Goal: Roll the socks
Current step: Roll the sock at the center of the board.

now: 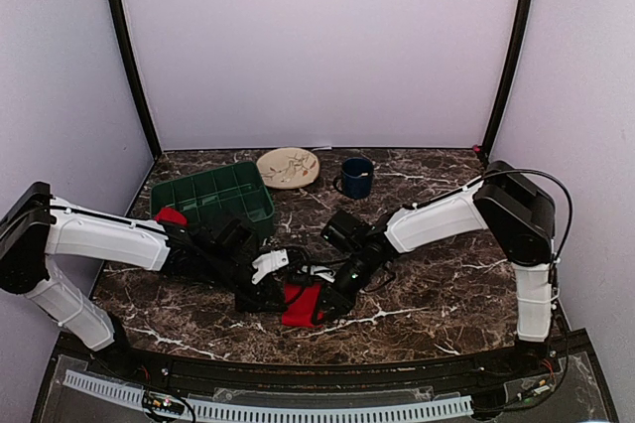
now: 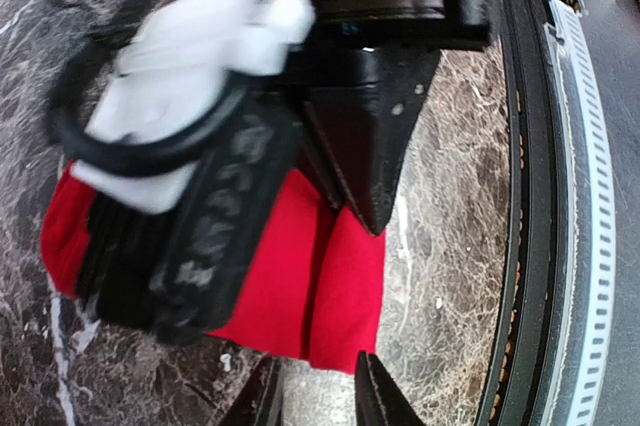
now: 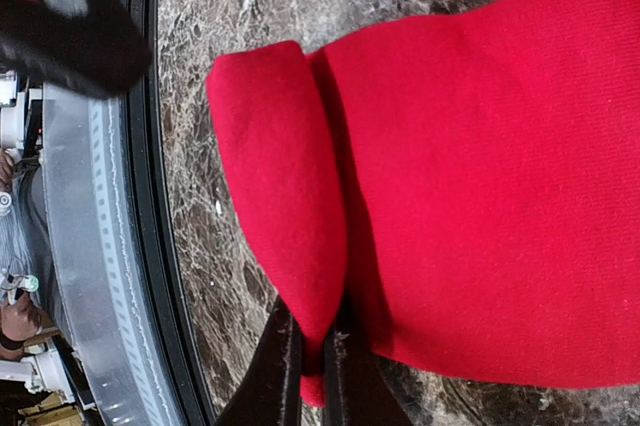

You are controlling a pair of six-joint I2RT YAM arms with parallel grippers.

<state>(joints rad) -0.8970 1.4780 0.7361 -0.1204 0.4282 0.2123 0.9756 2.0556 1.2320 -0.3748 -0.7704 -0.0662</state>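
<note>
Right gripper [image 3: 315, 346] pinches the sock [image 3: 480, 166] at a fold — best rolled tight, even; left gripper [image 2: 318, 378], jaws parted, sits just beside it.

1. Top external: fixed, high and behind the arm bases. It looks down and forward over the whole bench [image 1: 427, 195] to the back wall. Far view, both arms seen full length.
2. Left wrist: rides the left arm, very close, looking down past its own jaws at the bottom edge onto the red sock [image 2: 320, 296]. The blurred right arm [image 2: 190, 96] blocks the upper frame. The ribbed front rail [image 2: 592, 196] runs down the right side.
3. Right wrist: closer still, own jaws at bottom centre. The sock fills most of the frame, with the rail down the left side.
4. Shared: all three views see the sock at the front middle of the bench. The wrist views face it from opposite sides.
</note>
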